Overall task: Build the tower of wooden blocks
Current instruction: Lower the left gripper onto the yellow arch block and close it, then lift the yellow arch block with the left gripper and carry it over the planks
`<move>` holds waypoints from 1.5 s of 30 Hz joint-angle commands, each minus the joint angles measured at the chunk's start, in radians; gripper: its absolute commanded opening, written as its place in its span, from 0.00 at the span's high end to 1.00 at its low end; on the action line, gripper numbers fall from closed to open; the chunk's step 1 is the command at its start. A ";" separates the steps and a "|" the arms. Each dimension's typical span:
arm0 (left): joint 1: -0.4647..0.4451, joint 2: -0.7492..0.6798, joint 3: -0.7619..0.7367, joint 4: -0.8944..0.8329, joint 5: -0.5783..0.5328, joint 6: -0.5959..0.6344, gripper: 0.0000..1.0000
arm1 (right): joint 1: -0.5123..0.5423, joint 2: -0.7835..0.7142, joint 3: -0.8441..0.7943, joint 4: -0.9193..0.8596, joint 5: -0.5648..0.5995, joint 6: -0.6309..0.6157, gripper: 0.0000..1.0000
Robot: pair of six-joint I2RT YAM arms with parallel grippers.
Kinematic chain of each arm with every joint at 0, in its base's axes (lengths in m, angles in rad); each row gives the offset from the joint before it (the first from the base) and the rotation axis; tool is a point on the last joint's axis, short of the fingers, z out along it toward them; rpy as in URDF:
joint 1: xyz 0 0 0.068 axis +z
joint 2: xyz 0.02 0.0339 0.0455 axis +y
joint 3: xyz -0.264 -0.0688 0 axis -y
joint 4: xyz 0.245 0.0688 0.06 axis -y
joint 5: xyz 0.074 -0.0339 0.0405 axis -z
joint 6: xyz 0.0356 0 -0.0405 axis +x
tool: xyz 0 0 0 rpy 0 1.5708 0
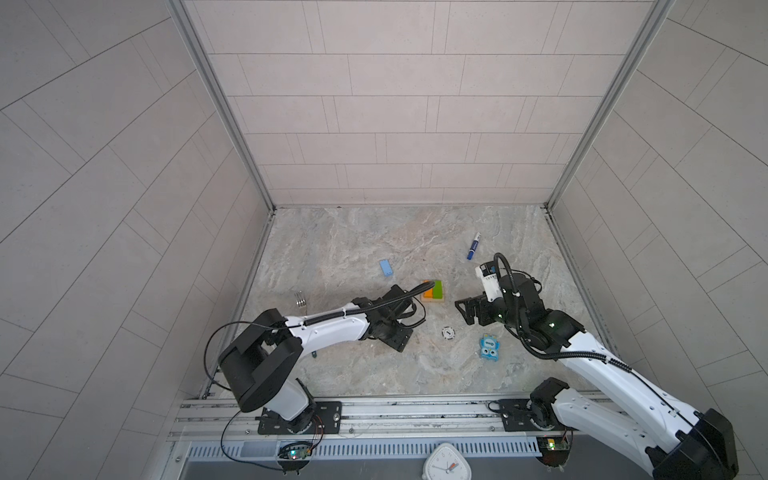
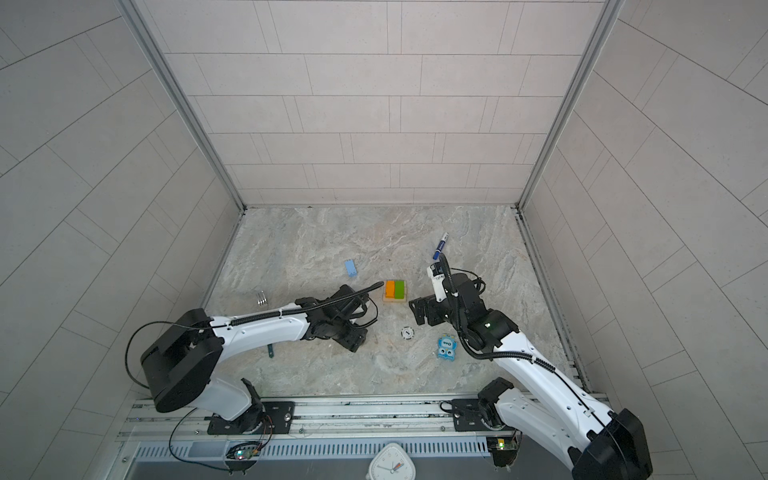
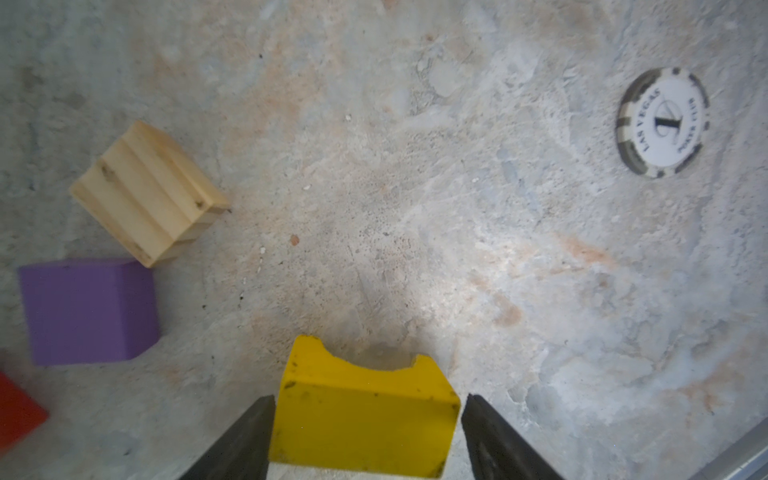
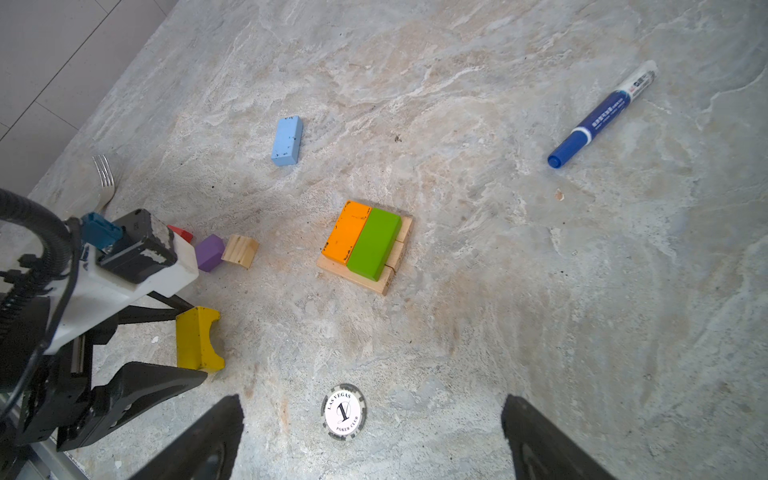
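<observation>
The tower (image 4: pixel 365 247) stands mid-tabletop (image 4: pixel 540 311). Its tan base (image 4: pixel 398 254) is plain planks laid side by side, and across them lie an orange bar (image 4: pixel 347 232) and a green bar (image 4: pixel 374 245), painted, flat-faced, touching along their long sides. In both top views their long axes run front to back, away from the arms' mounts.

Left of the tower and nearer, the left end effector (image 3: pixel 368 399) straddles a yellow block (image 4: pixel 195 338) (an arch, its half-round notch facing away from the wrist). The block's length spans finger to finger, and the fingers sit close against its ends, though whether they pinch cannot be told. Left of the tower sit a purple cube (image 3: pixel 89 309), a ridged natural cube (image 3: pixel 149 193) just beside it and a red cube (image 3: pixel 16 409); the left arm hides them from above.

A pale blue bar (image 4: pixel 286 141) lies flat behind-left of the tower. The right end effector (image 4: pixel 372 399) hangs right of the tower, jaws wide apart, empty. A poker chip (image 4: pixel 344 411) lies on the tower's near side, a blue marker (image 4: pixel 602 116) behind-right.
</observation>
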 commanded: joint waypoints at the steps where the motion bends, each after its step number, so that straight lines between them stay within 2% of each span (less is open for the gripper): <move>1: -0.007 -0.012 -0.001 -0.010 0.002 0.022 0.23 | 0.003 -0.016 0.026 -0.020 0.014 -0.010 0.02; 19: -0.008 0.019 0.013 -0.008 -0.015 0.025 0.36 | 0.004 -0.019 0.023 -0.024 0.022 -0.012 0.02; 22: -0.008 0.023 0.028 -0.017 -0.019 0.009 0.40 | 0.004 -0.019 0.021 -0.024 0.022 -0.010 0.02; 24: -0.008 0.031 0.046 -0.031 -0.026 -0.002 0.47 | 0.004 -0.022 0.020 -0.024 0.021 -0.009 0.02; 29: -0.008 0.057 0.085 -0.052 -0.023 -0.024 0.52 | 0.004 -0.023 0.014 -0.023 0.018 -0.004 0.02; 40: -0.006 0.103 0.241 -0.101 -0.035 -0.095 0.57 | 0.004 -0.036 -0.012 -0.006 0.027 0.022 0.02; 45: -0.006 0.164 0.364 -0.153 -0.088 -0.135 0.57 | 0.004 -0.049 -0.022 0.001 0.065 0.060 0.02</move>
